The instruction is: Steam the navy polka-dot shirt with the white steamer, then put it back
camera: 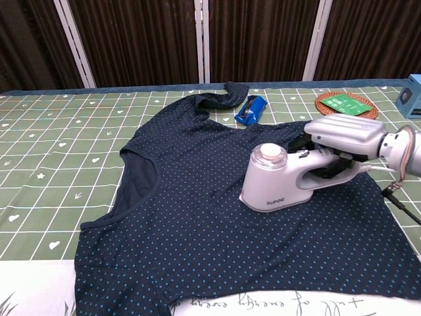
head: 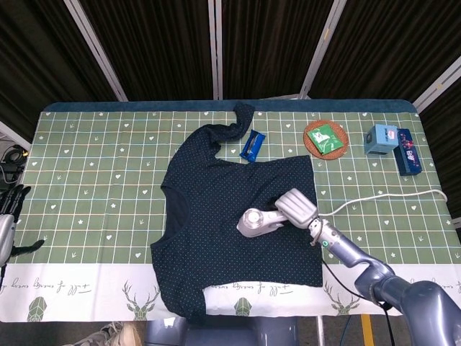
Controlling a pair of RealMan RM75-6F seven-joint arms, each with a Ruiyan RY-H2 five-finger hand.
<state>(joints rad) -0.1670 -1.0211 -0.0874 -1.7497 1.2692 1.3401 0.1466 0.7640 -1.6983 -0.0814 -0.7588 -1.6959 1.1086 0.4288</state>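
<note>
My right hand (camera: 343,139) holds the white steamer (camera: 279,179) by its handle. The steamer sits on the navy polka-dot shirt (camera: 191,217), near its right edge. My left hand (head: 10,209) hangs loose, far left of the shirt.

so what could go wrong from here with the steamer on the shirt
The cord trails from the white steamer across the table toward its right edge; a wide sweep might pull it taut or drag it over the shirt. The right hand grips only the handle, so the steamer could tip. The shirt's lower hem lies on the table and may slide or bunch.
</note>
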